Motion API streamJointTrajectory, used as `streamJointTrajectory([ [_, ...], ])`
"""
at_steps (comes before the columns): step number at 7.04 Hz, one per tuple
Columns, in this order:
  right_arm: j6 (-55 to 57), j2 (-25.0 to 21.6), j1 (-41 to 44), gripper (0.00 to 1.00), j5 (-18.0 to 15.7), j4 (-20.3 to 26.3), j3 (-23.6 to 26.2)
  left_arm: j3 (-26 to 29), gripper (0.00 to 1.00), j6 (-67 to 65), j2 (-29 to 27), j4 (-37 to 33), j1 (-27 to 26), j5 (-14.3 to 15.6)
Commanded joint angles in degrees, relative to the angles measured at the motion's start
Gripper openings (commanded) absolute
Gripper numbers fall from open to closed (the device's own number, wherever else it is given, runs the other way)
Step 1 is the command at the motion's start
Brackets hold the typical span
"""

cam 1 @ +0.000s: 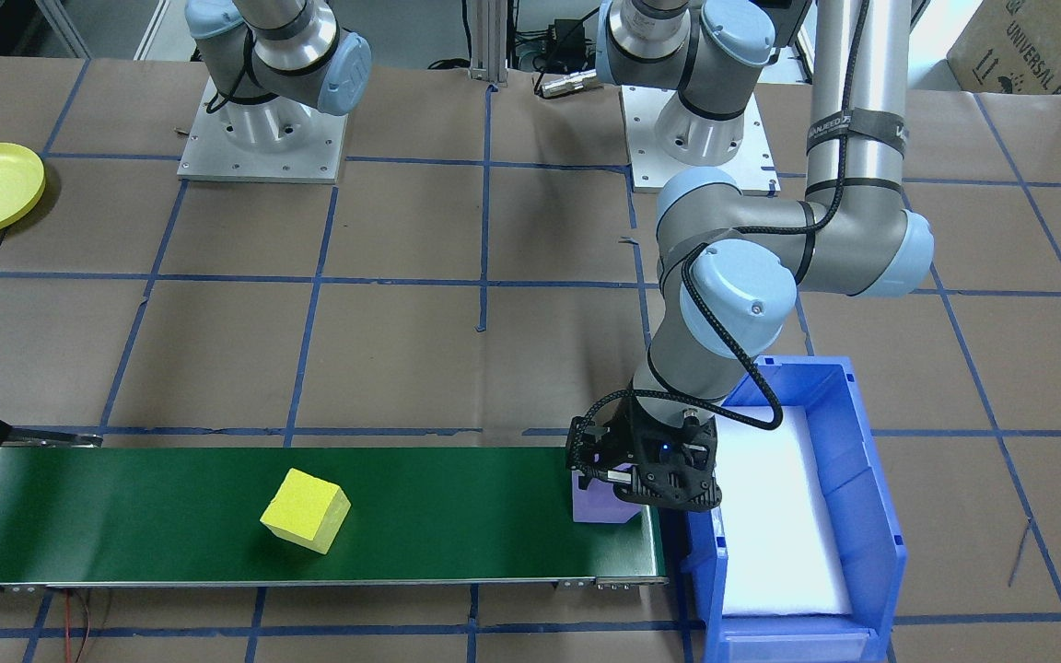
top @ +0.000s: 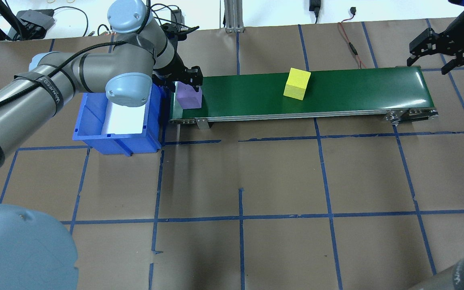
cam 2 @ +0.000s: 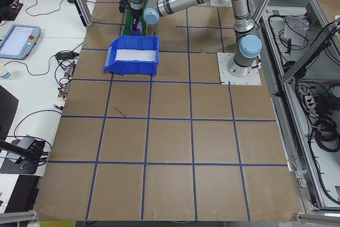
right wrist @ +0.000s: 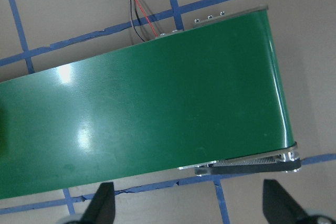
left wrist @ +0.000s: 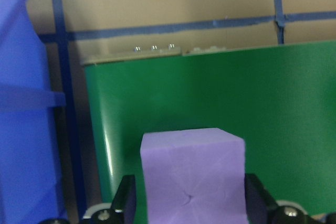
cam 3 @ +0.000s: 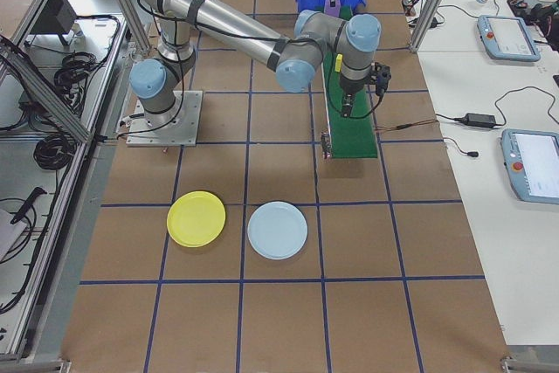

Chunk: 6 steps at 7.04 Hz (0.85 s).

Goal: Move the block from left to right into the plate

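Everything here hangs on the long green conveyor belt (top: 296, 94), so I'll place things against it. The left claw (top: 186, 82) is down at the belt's end beside the blue plastic bin (top: 95, 133), and the pale purple foam cube (top: 189, 96) sits on the belt right between its fingers; in the left wrist view the two dark fingers (left wrist: 126, 200) flank the cube's sides closely, though I can't tell from here whether they actually press it or stand a hair off. A second cube, the yellow foam block (top: 296, 83), lies on the belt past its middle, towards the far end, turned a little askew to the belt's edges. The right claw (top: 441, 50) hangs just off that far end, its fingers spread wide with nothing in them, the wrist view showing only bare belt below. So the yellow block lies nearer the right claw, along the belt's length from it. The round yellow plate (cam 3: 196, 218) and the round pale blue plate (cam 3: 278, 230) lie on the brown papered surface (top: 256, 181) well beyond the belt's right-hand end.
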Motion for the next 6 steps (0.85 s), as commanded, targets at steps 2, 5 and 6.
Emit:
streamJointTrajectory([
  [2, -0.5, -0.3, -0.1, 1.00, 4.3, -9.3, 5.6, 3.4, 1.00, 0.1, 9.7, -11.5, 0.8, 6.8],
  [5, -7.0, 0.4, -0.1, 1.00, 5.4, -9.2, 5.5, 5.7, 1.00, 0.1, 18.5, -28.3, 2.8, 10.2],
  [6, -3.2, 1.1, -0.1, 1.00, 7.8, -9.5, 5.3, 4.5, 1.00, -0.1, 18.6, -28.5, 2.8, 10.2],
])
